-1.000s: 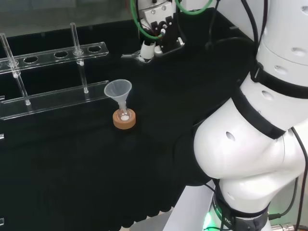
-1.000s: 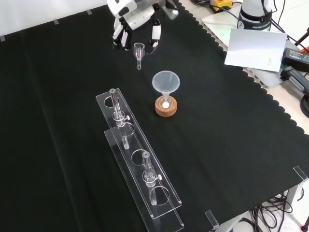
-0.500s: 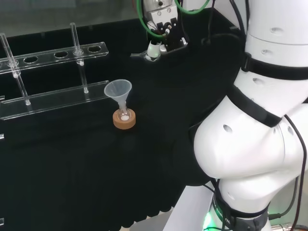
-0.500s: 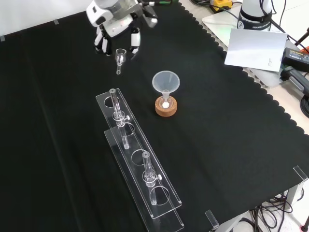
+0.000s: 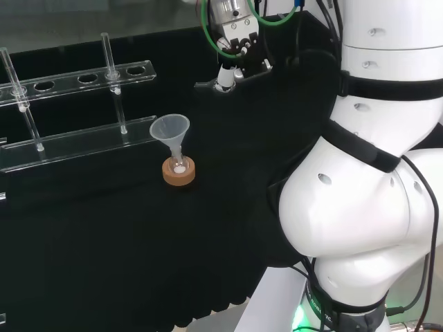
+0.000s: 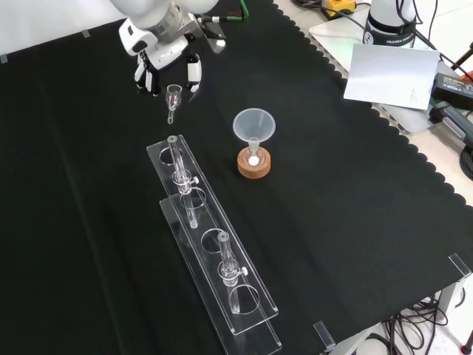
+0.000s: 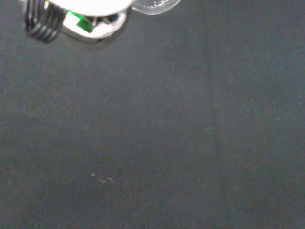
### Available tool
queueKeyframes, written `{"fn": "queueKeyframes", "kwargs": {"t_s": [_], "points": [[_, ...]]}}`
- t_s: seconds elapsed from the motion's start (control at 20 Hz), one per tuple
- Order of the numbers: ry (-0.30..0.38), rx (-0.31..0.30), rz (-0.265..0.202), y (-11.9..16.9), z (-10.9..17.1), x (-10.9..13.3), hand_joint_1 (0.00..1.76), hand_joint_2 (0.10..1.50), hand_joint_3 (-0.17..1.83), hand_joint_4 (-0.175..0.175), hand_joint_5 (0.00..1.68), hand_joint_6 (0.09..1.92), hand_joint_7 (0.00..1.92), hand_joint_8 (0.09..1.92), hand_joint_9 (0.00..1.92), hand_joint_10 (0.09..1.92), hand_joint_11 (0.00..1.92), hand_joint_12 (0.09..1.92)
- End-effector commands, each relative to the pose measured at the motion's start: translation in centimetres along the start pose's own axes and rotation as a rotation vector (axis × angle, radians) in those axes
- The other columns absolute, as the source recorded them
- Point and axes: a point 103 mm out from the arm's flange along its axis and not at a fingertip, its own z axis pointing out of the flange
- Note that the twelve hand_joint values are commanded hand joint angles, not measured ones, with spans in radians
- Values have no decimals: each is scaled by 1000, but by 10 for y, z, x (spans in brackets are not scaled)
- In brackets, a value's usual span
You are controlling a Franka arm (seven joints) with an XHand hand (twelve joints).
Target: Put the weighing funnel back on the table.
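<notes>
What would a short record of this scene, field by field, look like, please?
hand: shut on the weighing funnel, beyond the rack's far end in the front view
weighing funnel: between the fingers, not yet laid on the cloth
funnel: upright in its small flask on the cork ring, untouched
rack: clear, holding two tubes

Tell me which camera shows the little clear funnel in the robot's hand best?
The front view: the weighing funnel shows whole, cup and stem, between the fingers of the hand, against the black cloth. The head view shows a pale sliver of it beside the fingers; the wrist view, a blurred clear edge.
</notes>
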Motion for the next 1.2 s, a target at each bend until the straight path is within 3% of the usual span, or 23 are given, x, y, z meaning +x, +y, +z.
{"fn": "queueKeyframes", "kwargs": {"t_s": [0.05, 0.55, 1.2], "points": [[5, 5, -34, 20, 14, 6, 1101, 701, 632, 175, 1189, 811, 501, 637, 941, 285, 796, 1035], [-13, 36, -66, 48, 36, 20, 1101, 701, 632, 175, 1188, 814, 498, 637, 939, 285, 794, 1037], [-43, 77, -89, 65, 52, 36, 1101, 702, 633, 175, 1186, 817, 497, 639, 937, 286, 793, 1039]]}}
